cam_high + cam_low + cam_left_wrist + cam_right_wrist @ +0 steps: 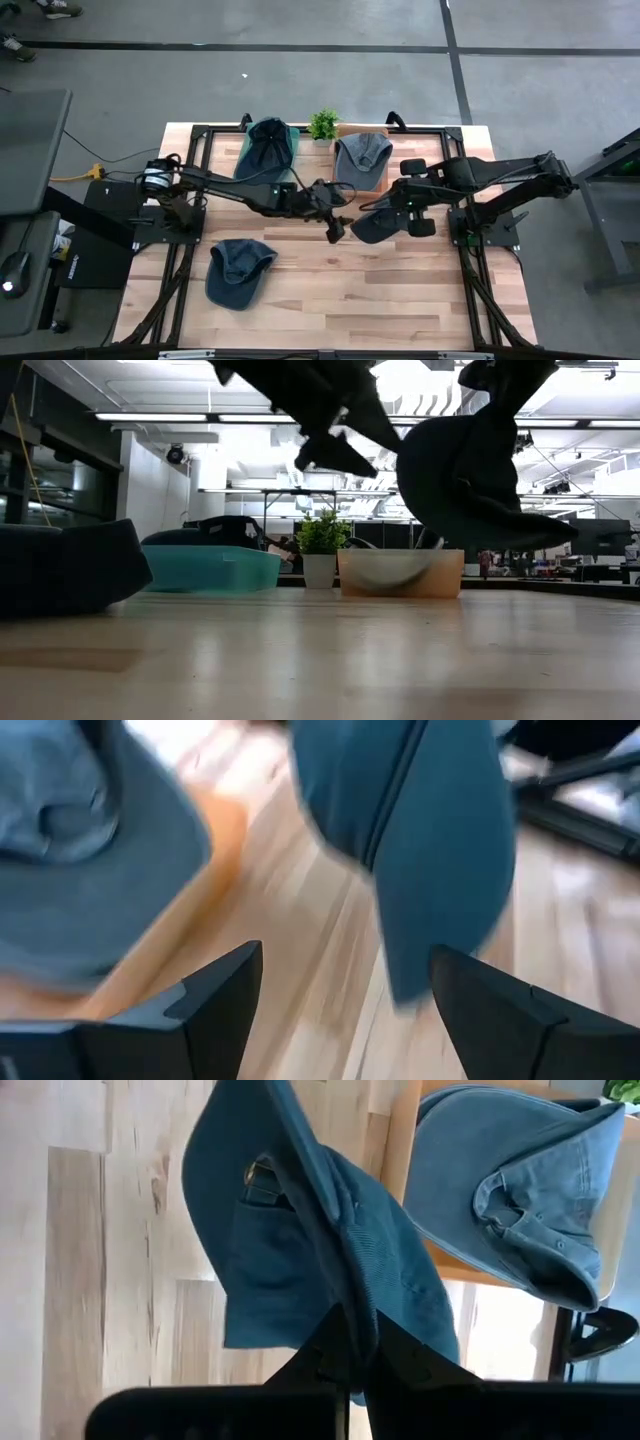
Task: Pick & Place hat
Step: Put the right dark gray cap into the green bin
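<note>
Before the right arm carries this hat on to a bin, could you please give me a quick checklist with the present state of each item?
1. Right gripper shut on the held hat: ok.
2. Held hat lifted off the table: ok.
3. Left gripper open, holding nothing: ok.
4. Left gripper clear of the carry path: not ok, it sits close beside the held hat.
5. Tan bin has room: cannot tell, a hat already lies there.

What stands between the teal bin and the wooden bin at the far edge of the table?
A small potted plant stands between the teal bin and the wooden bin; both the high and low views show it.
</note>
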Action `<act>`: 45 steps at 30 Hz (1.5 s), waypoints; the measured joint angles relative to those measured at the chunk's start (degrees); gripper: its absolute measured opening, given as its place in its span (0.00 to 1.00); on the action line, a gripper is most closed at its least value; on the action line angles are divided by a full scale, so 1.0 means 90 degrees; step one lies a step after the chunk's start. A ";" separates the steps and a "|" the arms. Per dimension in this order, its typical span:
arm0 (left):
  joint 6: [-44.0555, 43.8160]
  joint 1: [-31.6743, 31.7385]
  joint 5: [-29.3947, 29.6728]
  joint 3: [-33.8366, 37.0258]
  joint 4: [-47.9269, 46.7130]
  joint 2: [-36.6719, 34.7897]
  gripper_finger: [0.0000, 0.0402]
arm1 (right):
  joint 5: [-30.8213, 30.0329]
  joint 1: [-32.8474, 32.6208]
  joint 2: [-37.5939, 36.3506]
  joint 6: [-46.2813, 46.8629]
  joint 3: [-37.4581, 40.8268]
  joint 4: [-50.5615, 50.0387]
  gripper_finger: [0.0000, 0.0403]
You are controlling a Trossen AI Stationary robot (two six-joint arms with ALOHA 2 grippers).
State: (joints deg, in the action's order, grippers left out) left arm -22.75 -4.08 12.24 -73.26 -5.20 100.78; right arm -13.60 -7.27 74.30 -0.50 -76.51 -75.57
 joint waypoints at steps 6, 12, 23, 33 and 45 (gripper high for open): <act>0.0069 0.0014 -0.0512 0.0016 0.0468 0.0092 0.70 | -0.0084 0.0020 0.0000 -0.0115 -0.0005 0.0003 0.01; 0.0193 -0.0007 -0.1100 0.0022 0.0788 0.0097 0.70 | -0.0134 0.0061 0.0000 -0.0118 -0.0005 0.0000 0.01; 0.0217 -0.0007 -0.1265 0.0018 0.1034 0.0087 0.70 | -0.0144 0.0061 0.0000 -0.0173 -0.0005 0.0131 0.01; 0.0215 -0.0002 -0.1084 0.0018 0.1182 0.0087 0.70 | -0.0140 0.0061 0.0000 -0.0287 -0.0005 0.0365 0.01; 0.0212 -0.0002 -0.1118 0.0018 0.1276 0.0087 0.70 | 0.0010 0.0061 0.0000 -0.0571 -0.0005 0.1020 0.01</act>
State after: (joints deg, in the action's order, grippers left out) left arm -20.84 -4.10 2.17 -73.10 6.28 101.56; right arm -13.51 -6.72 74.30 -5.64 -76.55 -66.39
